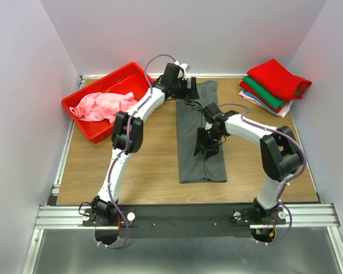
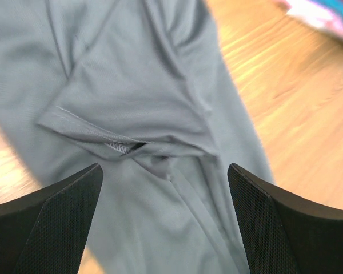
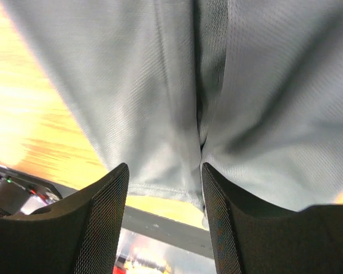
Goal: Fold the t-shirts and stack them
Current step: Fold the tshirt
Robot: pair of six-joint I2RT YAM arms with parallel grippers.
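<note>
A dark grey t-shirt (image 1: 210, 168) lies on the wooden table as a long narrow strip, its sides folded in. My left gripper (image 1: 190, 94) hovers open over its far end, where a folded-in sleeve (image 2: 103, 123) and its hem show between the wide-apart fingers (image 2: 63, 217). My right gripper (image 1: 204, 145) is over the middle of the strip, jaws apart, with the shirt's central fold line (image 3: 200, 114) and bottom hem just beyond the fingertips (image 3: 111, 188). No cloth is pinched. A pink t-shirt (image 1: 103, 105) lies crumpled in the bin. Folded t-shirts (image 1: 274, 85) are stacked at the back right, red on top.
The red plastic bin (image 1: 123, 71) stands at the back left of the table (image 1: 143, 171). White walls close in the left, back and right sides. A metal rail (image 1: 183, 214) carrying both arm bases runs along the near edge.
</note>
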